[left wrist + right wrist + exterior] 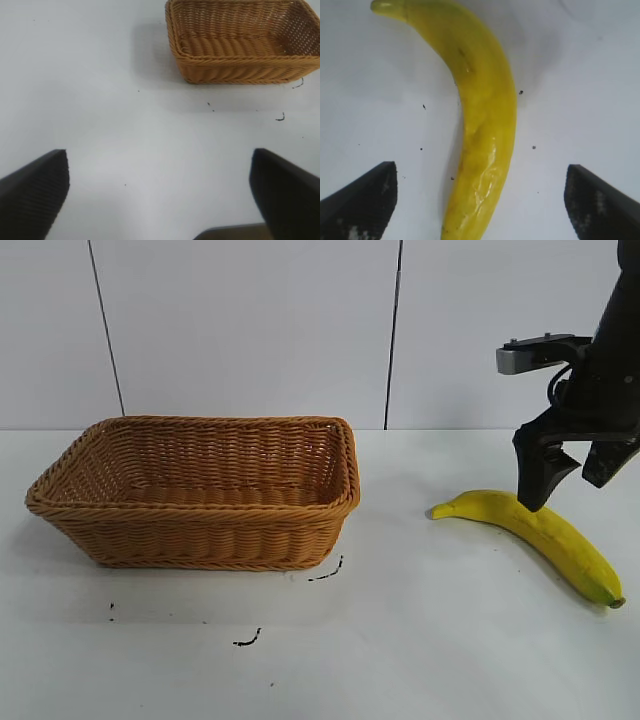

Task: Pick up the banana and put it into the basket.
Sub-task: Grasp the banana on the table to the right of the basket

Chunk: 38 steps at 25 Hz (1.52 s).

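Two jaws of right gripper (568, 475) spread above banana (535, 530) | basket (200, 495) apart | left gripper (160, 195) spread, idle

Right end effector (562, 483) points steeply downward, fingers spread wide; left end effector (159, 197) parked, open.

banana (485, 130) on table (590, 75) | right tool (480, 200) spread astride it

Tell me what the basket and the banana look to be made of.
Basket: woven wicker or rattan-like strands, tan and matte; the weave and braided rim show, though it could be synthetic.
Banana: apparently real fruit, or a replica; smooth yellow skin with a slight sheen and faint marks.
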### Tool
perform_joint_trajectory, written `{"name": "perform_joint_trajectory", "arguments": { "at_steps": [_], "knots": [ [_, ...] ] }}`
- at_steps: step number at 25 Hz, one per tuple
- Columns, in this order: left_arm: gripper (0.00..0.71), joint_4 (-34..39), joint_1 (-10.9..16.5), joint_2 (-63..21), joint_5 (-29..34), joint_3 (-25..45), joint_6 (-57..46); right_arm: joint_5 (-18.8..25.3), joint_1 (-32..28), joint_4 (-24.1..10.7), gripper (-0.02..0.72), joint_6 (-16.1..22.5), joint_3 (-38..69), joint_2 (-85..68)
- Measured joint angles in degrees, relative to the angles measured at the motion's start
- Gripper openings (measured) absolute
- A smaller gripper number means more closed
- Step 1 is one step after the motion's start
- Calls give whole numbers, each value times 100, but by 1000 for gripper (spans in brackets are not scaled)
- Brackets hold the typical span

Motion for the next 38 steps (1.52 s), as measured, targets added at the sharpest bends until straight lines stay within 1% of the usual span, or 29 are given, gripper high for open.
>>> {"name": "perform_joint_trajectory", "arguments": {
  "at_steps": [4, 7, 11, 17, 21, 23, 24, 25, 27, 28, 31, 33, 35, 38],
  "knots": [
    [695, 0, 0, 0, 0, 0, 0, -51, 0, 0, 645, 23, -5, 129],
    [695, 0, 0, 0, 0, 0, 0, -338, 0, 0, 645, 42, -5, 421],
    [695, 0, 0, 0, 0, 0, 0, -565, 0, 0, 645, 95, -5, 709],
    [695, 0, 0, 0, 0, 0, 0, -746, 0, 30, 635, 130, -5, 909],
    [695, 0, 0, 0, 0, 0, 0, -779, 0, 30, 632, 135, -5, 909],
    [695, 0, 0, 0, 0, 0, 0, -779, 0, 0, 599, 135, -5, 909],
    [695, 0, 0, 0, 0, 0, 0, -779, 0, 0, 559, 141, -5, 909],
    [695, 0, 0, 0, 0, 0, 0, -779, 0, 0, 501, 160, -5, 909],
    [695, 0, 0, 0, 0, 0, 0, -779, 0, 0, 361, 196, -5, 909],
    [695, 0, 0, 0, 0, 0, 0, -773, 0, 0, 311, 214, -5, 909],
    [695, 0, 0, 0, 0, 0, 0, -754, 0, -85, 321, 225, -5, 909],
    [695, 0, 0, 0, 0, 0, 0, -643, 0, -152, 321, 239, -73, 909],
    [695, 0, 0, 0, 0, 0, 0, -352, 0, -216, 321, 239, -226, 909],
    [695, -5, 0, 0, 0, 0, 0, 316, 0, -247, 321, 239, -647, 809]
  ]
}}
